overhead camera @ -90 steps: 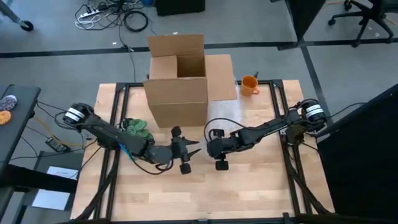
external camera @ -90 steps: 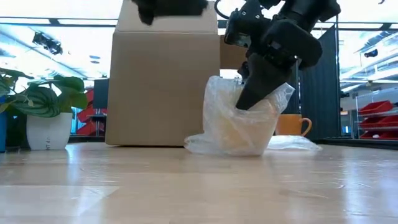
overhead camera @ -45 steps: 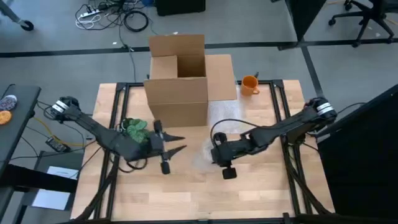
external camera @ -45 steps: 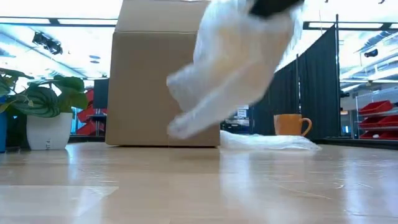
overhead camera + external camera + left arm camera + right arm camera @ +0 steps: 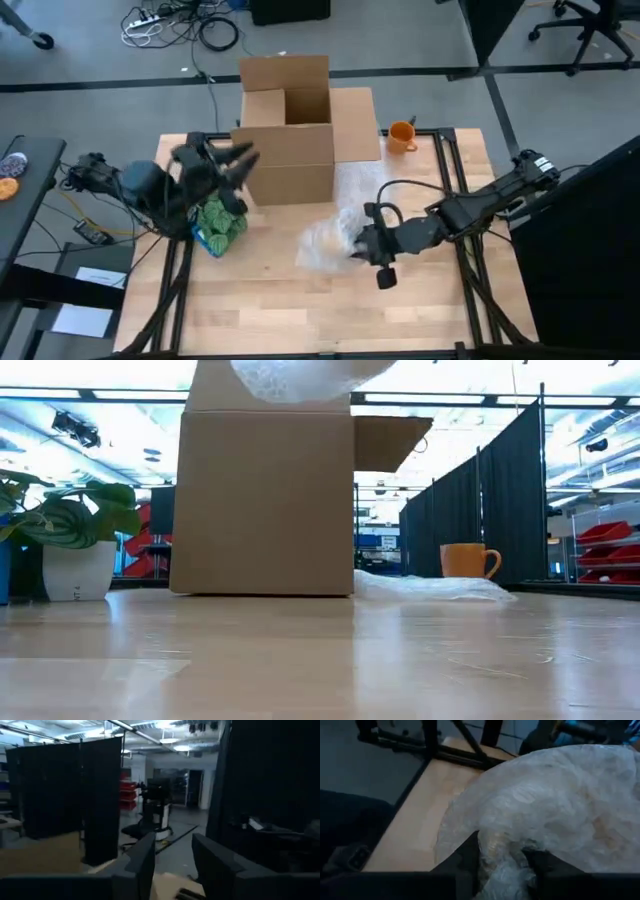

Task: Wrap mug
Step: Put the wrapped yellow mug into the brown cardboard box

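Lifting the bubble-wrap bundle clear of the bench, your right end effector is clamping it at 4 o'clock; your left end effector, open and empty, is retreating toward 10 o'clock, so wrapping is looking nearly complete.

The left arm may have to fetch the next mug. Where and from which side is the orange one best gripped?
Probably across the rim of the orange mug, coming from above. It stands upright and open-topped at the table's far edge, right of the cardboard box, handle pointing away from the box. The left gripper, jaws open, hangs near the box's other side.
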Tool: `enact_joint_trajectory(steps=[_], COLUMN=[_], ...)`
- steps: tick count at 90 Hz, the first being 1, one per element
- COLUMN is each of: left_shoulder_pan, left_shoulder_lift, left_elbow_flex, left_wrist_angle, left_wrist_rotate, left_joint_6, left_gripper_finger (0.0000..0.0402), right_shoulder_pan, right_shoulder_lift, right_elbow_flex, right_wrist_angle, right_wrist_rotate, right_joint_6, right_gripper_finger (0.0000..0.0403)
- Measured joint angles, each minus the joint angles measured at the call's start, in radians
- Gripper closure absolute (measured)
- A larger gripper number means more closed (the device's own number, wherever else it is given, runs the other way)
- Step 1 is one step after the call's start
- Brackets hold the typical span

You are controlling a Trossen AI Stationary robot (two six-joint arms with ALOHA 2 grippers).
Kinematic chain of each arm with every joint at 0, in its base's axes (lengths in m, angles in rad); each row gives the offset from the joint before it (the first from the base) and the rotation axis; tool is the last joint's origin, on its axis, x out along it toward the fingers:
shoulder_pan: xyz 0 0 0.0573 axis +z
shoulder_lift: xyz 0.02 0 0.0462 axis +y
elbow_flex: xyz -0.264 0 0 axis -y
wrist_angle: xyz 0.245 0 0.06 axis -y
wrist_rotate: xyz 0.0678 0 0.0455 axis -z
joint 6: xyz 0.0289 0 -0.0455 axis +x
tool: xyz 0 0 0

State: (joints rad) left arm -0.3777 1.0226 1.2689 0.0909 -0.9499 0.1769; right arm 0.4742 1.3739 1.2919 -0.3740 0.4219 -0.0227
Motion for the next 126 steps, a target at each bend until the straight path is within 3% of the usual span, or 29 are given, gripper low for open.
enact_joint_trajectory(steps=[15,27,58,79,94,115,126], left_shoulder_pan=[0.121,0.274,0.655,0.891,0.946,0.924,0.881], left_shoulder_lift=[0.083,0.154,0.327,0.429,0.474,0.489,0.464], left_elbow_flex=[0.232,0.399,0.674,0.709,0.71,0.71,0.71], left_wrist_angle=[-0.351,-0.637,-1.109,-1.318,-1.37,-1.444,-1.437], left_wrist_rotate=[0.001,0.038,0.351,0.701,0.853,1.144,1.19], left_joint_6=[-0.133,-0.331,-0.636,-0.826,-0.84,-0.82,-0.811], left_gripper_finger=[0.0285,0.0285,0.0285,0.0285,0.0285,0.0285,0.0285], right_shoulder_pan=[0.002,0.004,0.004,0.005,0.007,0.044,0.063], right_shoulder_lift=[-0.002,-0.002,-0.003,-0.002,-0.002,-0.005,-0.013], right_elbow_flex=[0.0,0.0,0.0,0.0,0.0,0.0,0.0], right_wrist_angle=[0.073,0.143,0.122,0.065,0.034,0.058,0.098], right_wrist_rotate=[0.088,0.074,0.018,-0.01,-0.007,-0.011,-0.006], right_joint_6=[-0.07,-0.114,-0.081,-0.028,0.004,-0.017,-0.039], right_gripper_finger=[0.0344,0.0344,0.0344,0.0344,0.0344,0.0343,0.0343])
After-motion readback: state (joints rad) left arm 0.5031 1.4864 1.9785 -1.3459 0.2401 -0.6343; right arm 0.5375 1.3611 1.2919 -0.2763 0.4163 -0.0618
